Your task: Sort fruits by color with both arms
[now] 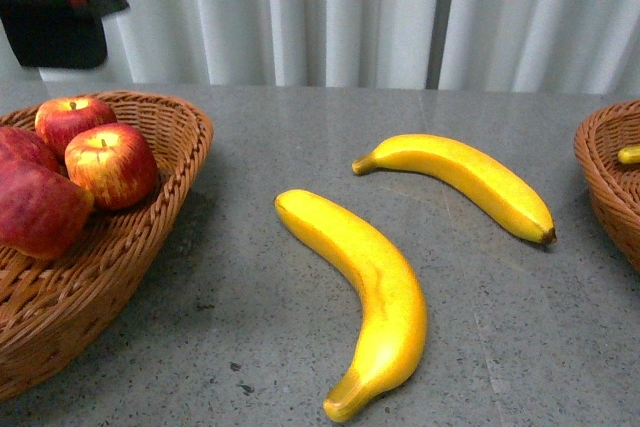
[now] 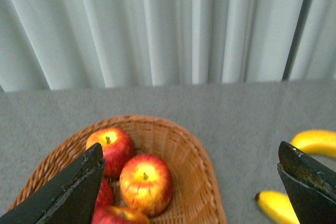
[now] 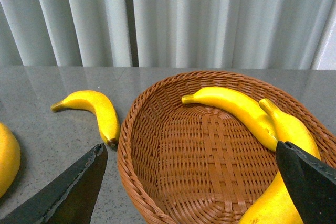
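Two bananas [image 1: 370, 297] on table [image 1: 250, 347] — perhaps four apples [image 1: 112, 162], left basket [image 1: 150, 247]

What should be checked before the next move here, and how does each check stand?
1. Left end effector open and empty: ok.
2. Right end effector open and empty: ok.
3. Apples all inside the left basket: ok.
4. All bananas sorted: not ok; near banana and far banana lie on the table.
5. Free room in the right basket beside its two bananas: ok.

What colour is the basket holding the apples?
Orange-brown; the wicker basket shows best in the front view.
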Robot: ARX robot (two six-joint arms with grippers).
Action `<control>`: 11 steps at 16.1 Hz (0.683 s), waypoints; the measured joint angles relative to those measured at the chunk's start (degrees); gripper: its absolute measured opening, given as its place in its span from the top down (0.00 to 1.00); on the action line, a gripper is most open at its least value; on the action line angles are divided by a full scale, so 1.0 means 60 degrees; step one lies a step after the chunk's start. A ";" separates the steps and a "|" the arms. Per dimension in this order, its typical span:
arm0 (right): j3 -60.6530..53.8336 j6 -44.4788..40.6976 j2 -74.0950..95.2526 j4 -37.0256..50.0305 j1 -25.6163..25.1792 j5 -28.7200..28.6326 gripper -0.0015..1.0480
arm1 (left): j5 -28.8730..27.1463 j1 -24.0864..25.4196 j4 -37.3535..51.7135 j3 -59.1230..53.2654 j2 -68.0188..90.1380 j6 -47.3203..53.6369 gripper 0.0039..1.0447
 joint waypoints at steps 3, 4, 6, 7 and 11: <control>0.0000 0.0004 0.0000 0.0000 0.0000 0.0000 0.06 | -0.0412 -0.0102 0.0441 -0.0310 -0.1045 -0.0011 0.06; 0.0000 0.0000 0.0000 0.0000 0.0000 0.0000 0.06 | -0.0368 0.0029 -0.0007 -0.0423 -0.1373 -0.0047 0.10; 0.0000 0.0004 0.0000 -0.0004 0.0000 0.0004 0.06 | 0.0648 0.0878 -0.0495 -0.1555 -0.2594 -0.0168 0.32; 0.0000 0.0000 0.0000 0.0000 0.0000 0.0000 0.06 | 0.1016 0.1326 -0.0463 -0.2073 -0.3096 -0.0251 0.44; 0.0000 0.0000 0.0000 0.0000 0.0000 0.0000 0.06 | 0.2204 0.2412 -0.0579 -0.3275 -0.4433 -0.0273 0.91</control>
